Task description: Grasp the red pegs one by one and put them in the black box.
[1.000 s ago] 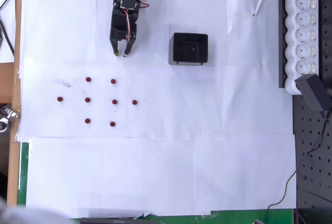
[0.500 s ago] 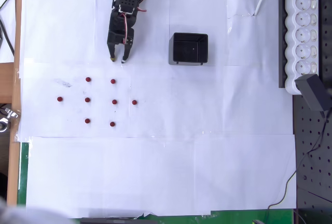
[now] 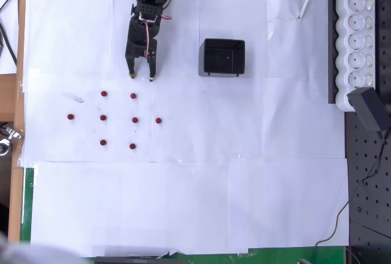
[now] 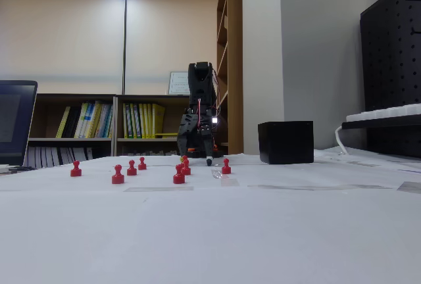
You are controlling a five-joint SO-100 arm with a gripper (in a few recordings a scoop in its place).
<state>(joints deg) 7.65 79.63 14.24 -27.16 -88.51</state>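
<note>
Seen from overhead, the black claw (image 3: pixel 141 77) points down the picture with its two fingers spread apart and nothing between them, above the white paper-covered bench (image 3: pixel 183 203). Eight red pegs (image 3: pixel 134 120) stand scattered on the paper just below the claw's tips, the nearest one (image 3: pixel 133 96) close under them but not touching. The black box (image 3: pixel 223 57) sits on the bench to the right of the claw, apart from it and from the pegs.
</note>
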